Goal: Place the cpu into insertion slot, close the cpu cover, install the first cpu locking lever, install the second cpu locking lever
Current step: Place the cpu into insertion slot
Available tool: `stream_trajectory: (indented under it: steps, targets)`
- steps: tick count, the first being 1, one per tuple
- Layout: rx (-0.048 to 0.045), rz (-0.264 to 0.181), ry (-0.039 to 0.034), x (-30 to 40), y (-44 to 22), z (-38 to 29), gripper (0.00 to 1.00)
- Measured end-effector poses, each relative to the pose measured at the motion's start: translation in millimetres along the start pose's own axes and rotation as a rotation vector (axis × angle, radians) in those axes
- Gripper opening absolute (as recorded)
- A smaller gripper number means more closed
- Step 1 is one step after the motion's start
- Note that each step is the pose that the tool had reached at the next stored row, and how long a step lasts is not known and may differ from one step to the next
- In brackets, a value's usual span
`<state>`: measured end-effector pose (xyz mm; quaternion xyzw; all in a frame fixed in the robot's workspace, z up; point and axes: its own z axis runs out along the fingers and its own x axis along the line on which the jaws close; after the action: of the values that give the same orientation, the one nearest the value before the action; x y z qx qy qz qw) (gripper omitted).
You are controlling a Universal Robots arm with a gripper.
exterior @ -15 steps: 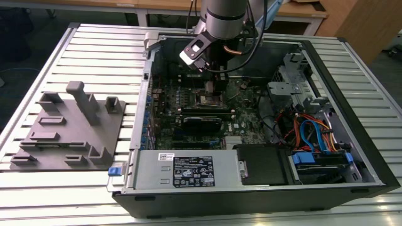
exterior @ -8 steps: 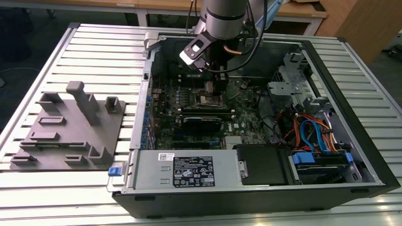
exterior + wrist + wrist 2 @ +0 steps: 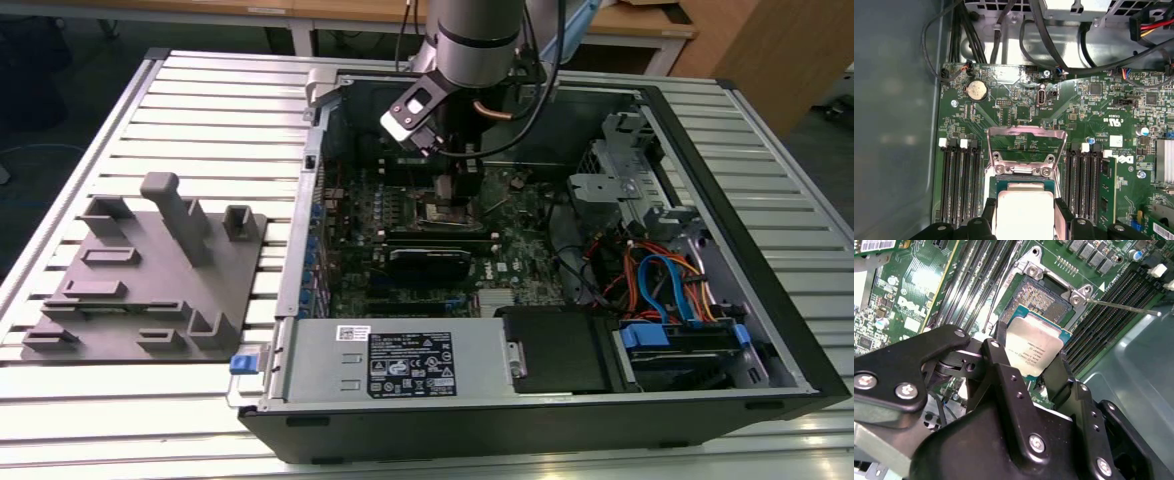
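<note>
The gripper [image 3: 1030,359] is closed on the cpu [image 3: 1038,346]. Its two black fingers [image 3: 1004,372] press on two opposite edges of the chip, and the silver-grey top shows between them. The first wrist view gives the same grip, with the gripper [image 3: 1025,216] around the cpu [image 3: 1024,207].

The cpu is held flat over the slot [image 3: 1048,294] and covers the part of it nearer to the gripper. On the other part the field of fine contacts lies uncovered. I cannot tell whether the chip already touches the slot.

The cover [image 3: 1026,132] is open. It stands up from one edge of the slot [image 3: 1024,171], and the green board [image 3: 1019,107] is visible through its window. A thin metal lever [image 3: 1124,307] sticks out free from one corner of the slot's rim. It passes over the long black memory slots [image 3: 1104,325] that run along both sides of the slot.

In the exterior view the case [image 3: 534,435] lies open on a slatted table [image 3: 200,110]. The arm comes down into the case near its far edge, and the gripper [image 3: 454,180] hangs just over the slot [image 3: 447,212], which sits in the middle part of the board. A grey fixture [image 3: 134,270] lies on the table beside the case, on the exterior view's left.
</note>
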<state>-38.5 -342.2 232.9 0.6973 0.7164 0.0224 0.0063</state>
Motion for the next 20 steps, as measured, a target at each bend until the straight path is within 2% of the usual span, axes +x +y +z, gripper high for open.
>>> stream_trajectory:
  steps: [8, 15, 20]
  targets:
    - [-0.0033, 0.0, -0.0007, 0.8, -5.4, 14.3, 0.54]
    - [-0.0051, 0.01, -0.0012, 0.6, -6.2, 26.9, 0.54]
    - [-0.0062, 0.022, -0.0017, 0.7, -8.5, 31.1, 0.54]
